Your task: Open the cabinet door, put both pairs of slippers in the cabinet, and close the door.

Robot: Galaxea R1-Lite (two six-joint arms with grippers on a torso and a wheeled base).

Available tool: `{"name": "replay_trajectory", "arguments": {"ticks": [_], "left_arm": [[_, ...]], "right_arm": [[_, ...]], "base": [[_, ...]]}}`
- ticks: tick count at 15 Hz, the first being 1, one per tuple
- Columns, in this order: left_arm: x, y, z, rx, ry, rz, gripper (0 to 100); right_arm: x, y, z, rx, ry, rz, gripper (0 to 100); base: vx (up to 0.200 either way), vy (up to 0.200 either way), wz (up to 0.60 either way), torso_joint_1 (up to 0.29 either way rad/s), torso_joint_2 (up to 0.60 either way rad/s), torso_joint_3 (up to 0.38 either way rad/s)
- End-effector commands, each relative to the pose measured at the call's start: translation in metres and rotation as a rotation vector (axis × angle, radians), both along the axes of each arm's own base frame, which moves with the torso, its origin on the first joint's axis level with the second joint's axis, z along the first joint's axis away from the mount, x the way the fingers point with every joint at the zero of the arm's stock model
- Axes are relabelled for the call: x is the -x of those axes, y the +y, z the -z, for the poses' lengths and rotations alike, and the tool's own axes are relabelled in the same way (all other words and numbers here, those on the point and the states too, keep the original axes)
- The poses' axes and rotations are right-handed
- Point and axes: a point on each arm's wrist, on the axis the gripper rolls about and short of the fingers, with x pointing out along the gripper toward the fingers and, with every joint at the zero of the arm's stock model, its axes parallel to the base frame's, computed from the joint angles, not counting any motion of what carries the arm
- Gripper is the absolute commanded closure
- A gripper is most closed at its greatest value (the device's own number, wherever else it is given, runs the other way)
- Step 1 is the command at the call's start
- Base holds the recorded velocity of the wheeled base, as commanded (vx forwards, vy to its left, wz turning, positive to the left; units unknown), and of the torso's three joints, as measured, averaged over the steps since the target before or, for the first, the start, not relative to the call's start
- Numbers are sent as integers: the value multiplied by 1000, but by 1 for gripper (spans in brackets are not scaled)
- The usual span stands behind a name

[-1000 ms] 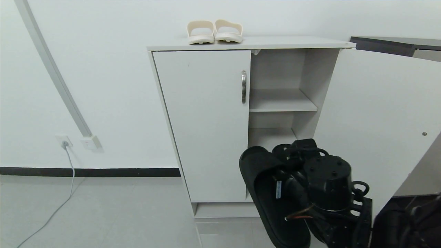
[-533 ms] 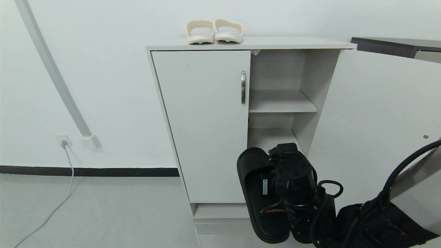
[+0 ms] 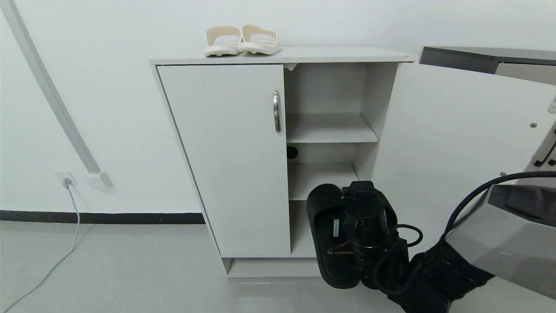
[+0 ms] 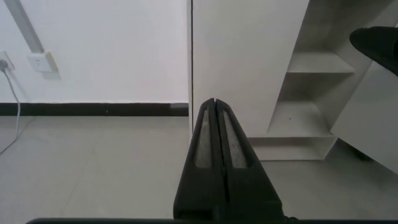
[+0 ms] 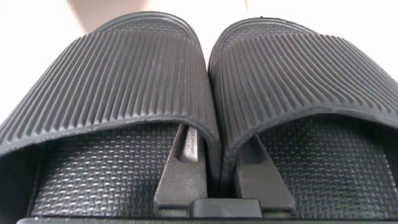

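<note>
The white cabinet (image 3: 282, 54) has its left door (image 3: 226, 161) closed and its right door (image 3: 456, 143) swung wide open, baring an upper shelf (image 3: 325, 128) and a lower shelf (image 3: 319, 178), both bare. A beige pair of slippers (image 3: 241, 41) lies on the cabinet top. My right gripper (image 5: 214, 180) is shut on the black pair of slippers (image 3: 330, 234), pinching their adjoining inner sides (image 5: 211, 93); the pair hangs in front of the bottom compartment. My left gripper (image 4: 214, 109) is shut on nothing, low over the floor, facing the closed door (image 4: 249, 56).
A metal handle (image 3: 276, 111) sits on the closed door's edge. A wall socket with a cable (image 3: 65, 180) is at the left, under a slanted grey conduit (image 3: 47, 95). Dark grey furniture (image 3: 478, 56) stands behind the open door. Bare tiled floor (image 3: 121, 269) lies left of the cabinet.
The head camera has turned to the right, so the cabinet sits further left in the picture. My right arm has stretched forward, bringing the black slippers closer to the cabinet's open side.
</note>
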Motion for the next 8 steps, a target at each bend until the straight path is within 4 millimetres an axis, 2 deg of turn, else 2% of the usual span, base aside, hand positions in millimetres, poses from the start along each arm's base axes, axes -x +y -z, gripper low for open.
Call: {"name": "replay_trajectory", "arguments": {"ticks": [1,8], "left_arm": [[0,0,0,0,2,-2,100],[0,0,0,1,2,-3,100]], "right_arm": [[-18,1,25,26,24,30,100],[-27,13,33,10,22,-14,100]], "base": [[0,0,0,0,0,0],[0,0,0,0,0,0]]}}
